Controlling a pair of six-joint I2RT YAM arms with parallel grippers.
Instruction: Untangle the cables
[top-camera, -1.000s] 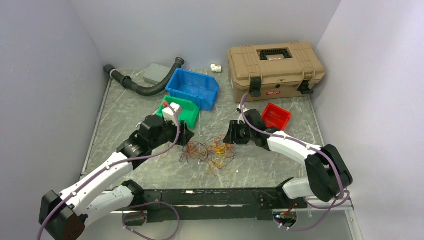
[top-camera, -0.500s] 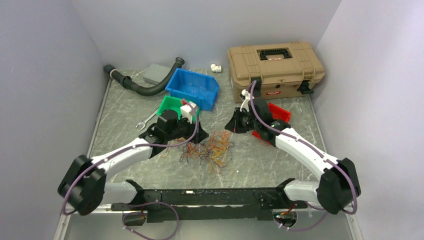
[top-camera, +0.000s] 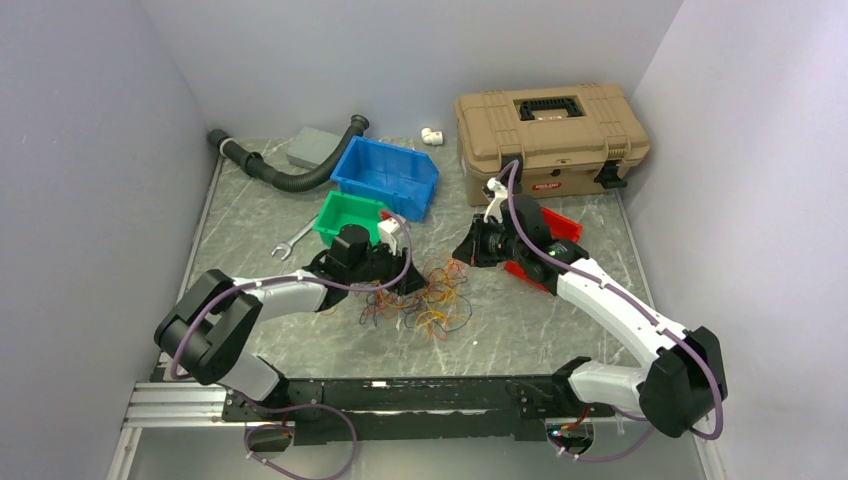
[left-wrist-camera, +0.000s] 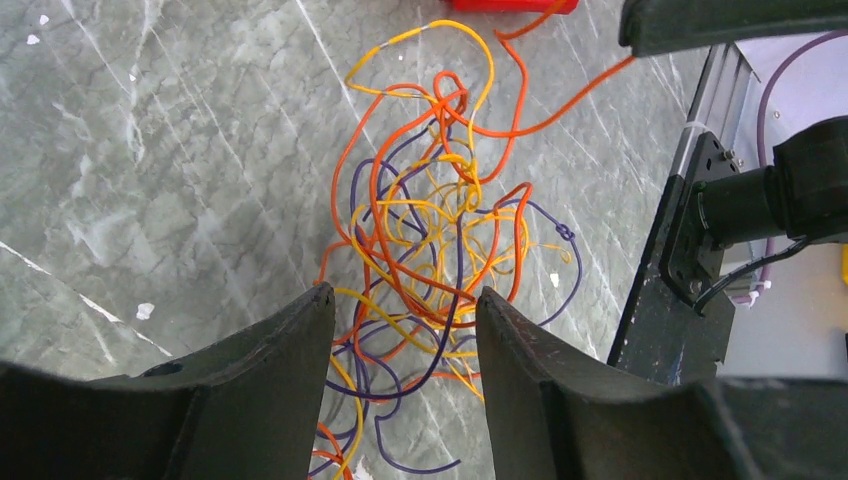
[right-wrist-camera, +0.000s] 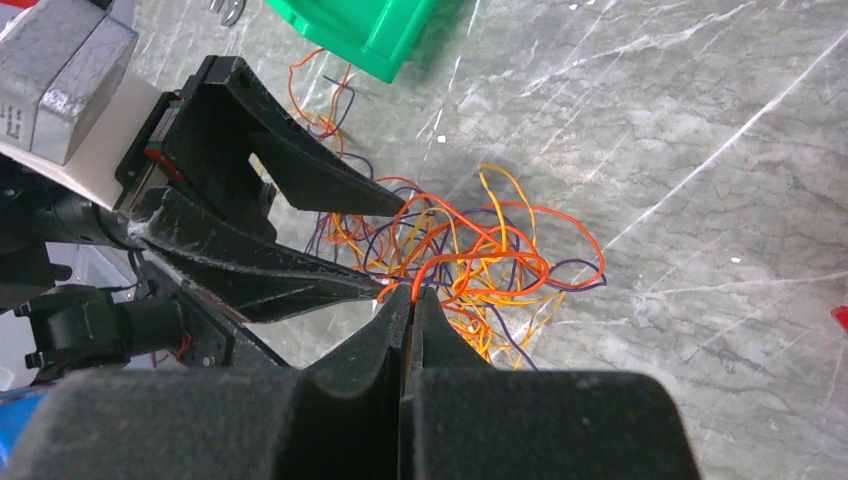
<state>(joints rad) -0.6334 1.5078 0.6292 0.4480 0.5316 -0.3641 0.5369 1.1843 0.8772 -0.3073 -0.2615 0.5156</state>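
The cables (top-camera: 428, 300) lie in one tangle of thin orange, yellow and dark purple wires on the marble table, between the two grippers. My left gripper (top-camera: 405, 281) is open and low over the tangle's middle. In the left wrist view the cables (left-wrist-camera: 440, 230) lie ahead of and between the open fingers of the left gripper (left-wrist-camera: 405, 300). My right gripper (top-camera: 467, 250) is at the tangle's far right. In the right wrist view the right gripper (right-wrist-camera: 412, 292) is shut on an orange cable (right-wrist-camera: 470, 262) that loops out of the tangle. The open left gripper (right-wrist-camera: 392, 247) shows beside it.
A tan toolbox (top-camera: 550, 130) stands at the back right, and a red bin (top-camera: 560, 226) is partly under my right arm. A blue bin (top-camera: 385, 175) and a green bin (top-camera: 345, 214) sit behind the left gripper. A wrench (top-camera: 290, 240), a black hose (top-camera: 290, 178) and a grey block (top-camera: 312, 147) lie at the left.
My left arm has stretched forward and right, bringing its open gripper over the tangle's middle. My right gripper has risen.
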